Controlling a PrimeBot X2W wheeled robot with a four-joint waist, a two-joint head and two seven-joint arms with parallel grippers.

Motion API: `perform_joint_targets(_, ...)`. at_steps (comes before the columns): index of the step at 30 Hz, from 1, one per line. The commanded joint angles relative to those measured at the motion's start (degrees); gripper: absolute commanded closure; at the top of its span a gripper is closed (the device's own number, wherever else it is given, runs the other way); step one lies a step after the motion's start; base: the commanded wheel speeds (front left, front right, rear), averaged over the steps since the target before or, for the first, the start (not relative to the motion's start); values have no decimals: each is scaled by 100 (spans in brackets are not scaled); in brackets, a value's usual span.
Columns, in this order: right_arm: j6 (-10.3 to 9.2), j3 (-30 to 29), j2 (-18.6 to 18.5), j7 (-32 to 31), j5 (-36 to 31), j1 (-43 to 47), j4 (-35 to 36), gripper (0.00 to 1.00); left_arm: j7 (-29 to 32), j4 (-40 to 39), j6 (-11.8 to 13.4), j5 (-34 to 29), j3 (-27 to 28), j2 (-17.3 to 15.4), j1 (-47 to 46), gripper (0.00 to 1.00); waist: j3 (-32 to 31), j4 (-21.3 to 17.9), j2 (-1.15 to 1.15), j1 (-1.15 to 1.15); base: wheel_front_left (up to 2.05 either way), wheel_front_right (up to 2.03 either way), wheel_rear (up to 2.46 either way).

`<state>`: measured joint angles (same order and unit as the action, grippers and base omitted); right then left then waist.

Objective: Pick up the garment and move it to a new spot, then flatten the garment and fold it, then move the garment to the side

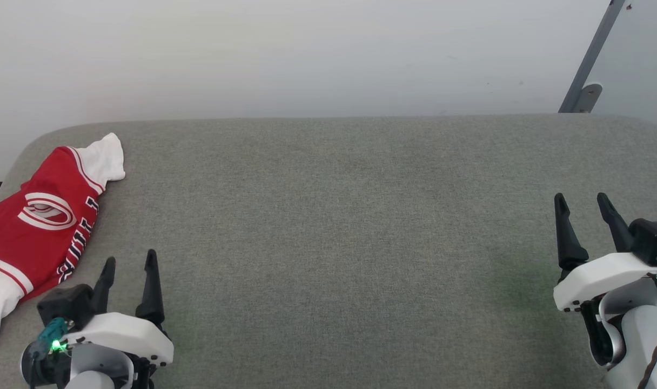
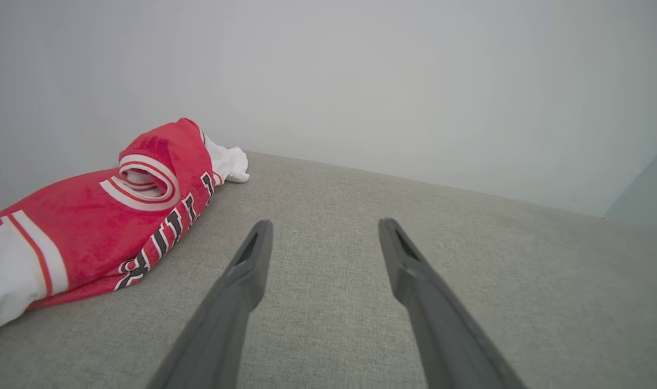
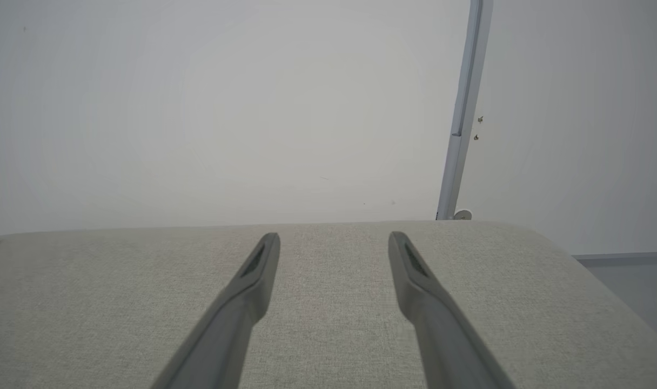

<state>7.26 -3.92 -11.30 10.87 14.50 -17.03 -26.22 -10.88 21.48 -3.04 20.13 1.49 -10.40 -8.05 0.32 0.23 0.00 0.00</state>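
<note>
The garment (image 1: 42,227), a red jersey T-shirt with white sleeve ends, a white-striped oval collar and dark lettering, lies folded in a long bundle at the far left edge of the grey padded surface (image 1: 334,227). The left wrist view has the garment (image 2: 101,221) to the left of the fingers. My left gripper (image 1: 129,260) hovers open just right of the garment's near end, touching nothing. My right gripper (image 1: 581,200) stands open at the far right, over bare fabric, well away from the garment. In both wrist views the left gripper (image 2: 324,227) and right gripper (image 3: 333,240) hold nothing.
A pale wall (image 1: 307,54) rises right behind the surface's back edge. A grey metal strut (image 1: 590,59) with a round foot leans at the back right corner. The surface's rounded right end (image 3: 577,259) drops to the floor.
</note>
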Motion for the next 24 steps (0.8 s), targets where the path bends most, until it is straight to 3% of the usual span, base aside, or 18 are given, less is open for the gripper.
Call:
perform_joint_targets(1, 29, -7, -24, 57, -126, -94, 17, 0, -59, -2, -28, -130, -3, -18, -159, 0, 1, -1, 0, 0, 0, 0, 0)
perform_joint_targets(24, 33, -209, -66, 317, -665, -205, -3, 0, -315, 322, -129, -1068, 134, -11, -297, 0, 82, 42, 0, 0, 0, 0, 0)
